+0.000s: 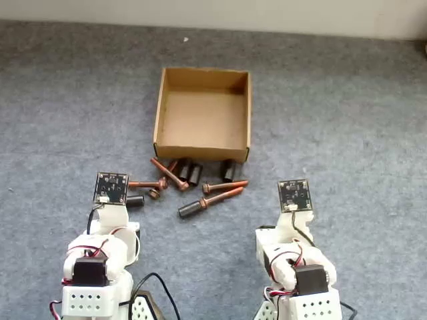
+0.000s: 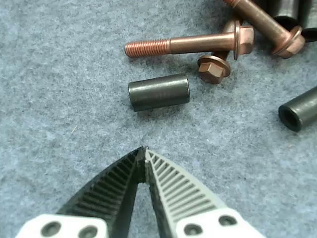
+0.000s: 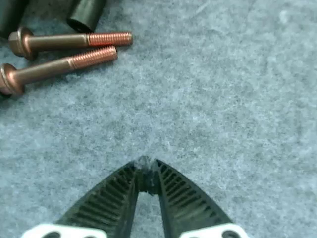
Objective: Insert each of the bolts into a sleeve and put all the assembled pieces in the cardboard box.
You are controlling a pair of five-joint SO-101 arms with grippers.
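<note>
Left pincer [image 2: 145, 154]: nearest the lens; clenched tip to tip, grasping nothing, poised low over the grey worktop [image 1: 53, 100].
Loose sleeve [image 2: 159, 92]: lying on its side just ahead of that pincer, apart from the other parts.
Bolt heap [image 1: 168, 175]: copper bolts crossed over one another with dark sleeves among them, close to the front wall of the box.
Cardboard box [image 1: 201, 152]: open-topped, nothing inside; no assembled piece delivered.
Paired bolts [image 3: 59, 40]: two lying nearly parallel, thread ends towards the right arm. A dark sleeve [image 1: 190, 209] rests at the head end of the nearer one and, as far as can be judged, is not fitted over it.
Right pincer [image 3: 144, 166]: clenched, grasping nothing, over bare worktop; the paired bolts are near but not under it.
Risk, sleeve: round and lying flat; a pincer descending clenched or off-centre would likely roll it away.
Risk, heap: lifting one crossed bolt may drag its neighbours.
Risk, insertion: a misaligned thread could jam at the sleeve mouth or knock it loose.
</note>
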